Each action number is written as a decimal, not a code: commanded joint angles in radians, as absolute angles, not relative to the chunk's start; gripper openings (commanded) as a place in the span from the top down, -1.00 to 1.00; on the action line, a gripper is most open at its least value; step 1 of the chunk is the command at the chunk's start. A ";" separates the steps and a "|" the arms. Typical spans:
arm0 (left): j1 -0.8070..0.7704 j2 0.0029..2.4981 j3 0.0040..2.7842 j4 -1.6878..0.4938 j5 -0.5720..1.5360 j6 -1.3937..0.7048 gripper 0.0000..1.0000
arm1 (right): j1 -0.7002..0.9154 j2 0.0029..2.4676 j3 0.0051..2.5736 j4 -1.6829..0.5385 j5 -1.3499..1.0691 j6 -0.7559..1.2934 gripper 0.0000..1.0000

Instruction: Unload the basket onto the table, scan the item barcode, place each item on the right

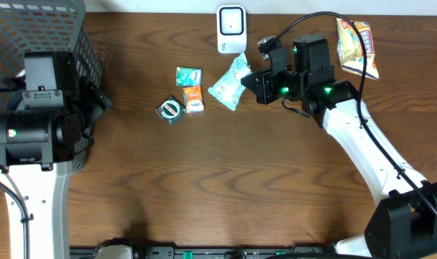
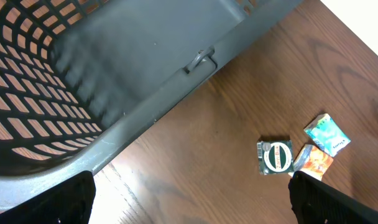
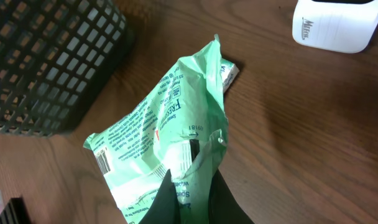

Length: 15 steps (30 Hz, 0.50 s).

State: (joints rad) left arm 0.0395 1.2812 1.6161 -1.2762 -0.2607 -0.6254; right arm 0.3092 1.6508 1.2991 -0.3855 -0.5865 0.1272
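Packet pinched in right gripper at scanner's 6 o'clock

Seen from overhead, the right gripper (image 1: 251,83) is clamped on the green packet (image 1: 231,81), its jaws closed tight on one crumpled edge. The packet sits at 6 o'clock from the white scanner (image 1: 231,29), which stands at the table's (image 1: 226,180) 12 o'clock edge; the two are near but apart. In the right wrist view the packet's printed back faces the camera, with a barcode (image 3: 103,160) near its 8 o'clock corner. Whether the packet touches the wood I cannot tell.

The left gripper (image 2: 192,196) is spread wide and empty, hanging beside the rim of the dark mesh basket (image 2: 145,68) at the table's 10 o'clock corner.

At 9 o'clock from the packet lie a teal sachet (image 1: 188,75), an orange sachet (image 1: 194,98) touching it at its 6 o'clock, and a dark round-label packet (image 1: 170,109) just beside the orange one. A yellow snack bag (image 1: 356,47) lies at the table's 1 o'clock, well apart.
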 commanded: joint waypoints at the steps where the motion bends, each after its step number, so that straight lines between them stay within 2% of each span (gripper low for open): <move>1: 0.047 1.281 1.621 -1.279 -0.271 -0.630 -0.96 | 0.315 1.636 1.314 -0.390 -0.575 0.115 0.98; 9: 0.047 1.281 1.621 -1.279 -0.271 -0.630 -0.95 | 0.315 1.637 1.313 -0.443 -0.498 0.091 0.98; 15: 0.047 1.281 1.621 -1.279 -0.271 -0.630 -0.95 | 0.316 1.660 1.312 -0.505 -0.318 0.088 0.98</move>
State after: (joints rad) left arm 0.0395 1.2812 1.6161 -1.2762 -0.2607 -0.6254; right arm 0.3092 1.6508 1.2991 -0.4946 -0.4194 0.1047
